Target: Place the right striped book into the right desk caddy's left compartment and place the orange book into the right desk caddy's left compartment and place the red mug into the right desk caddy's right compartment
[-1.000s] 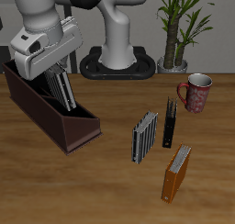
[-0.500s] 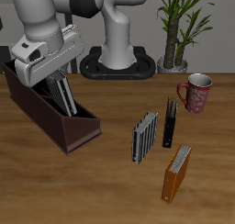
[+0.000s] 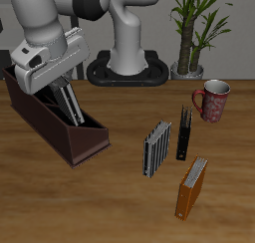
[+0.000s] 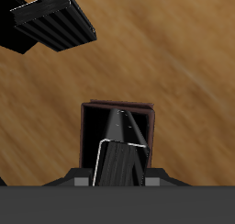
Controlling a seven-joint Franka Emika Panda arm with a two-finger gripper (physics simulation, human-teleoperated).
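Above the right desk caddy (image 3: 55, 118), my end effector (image 3: 68, 100) clamps the right striped book (image 3: 70, 103) upright to slot into its left compartment.

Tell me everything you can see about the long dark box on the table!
The right desk caddy is a long, dark maroon-brown box with an open top, lying slantwise on the wooden table. Its walls look smooth and hard, and one end slopes down lower than the other. A striped book hangs over its open top, leaning a little. The gripper hangs right above that book and holds it. The other books and the mug sit apart from the box.
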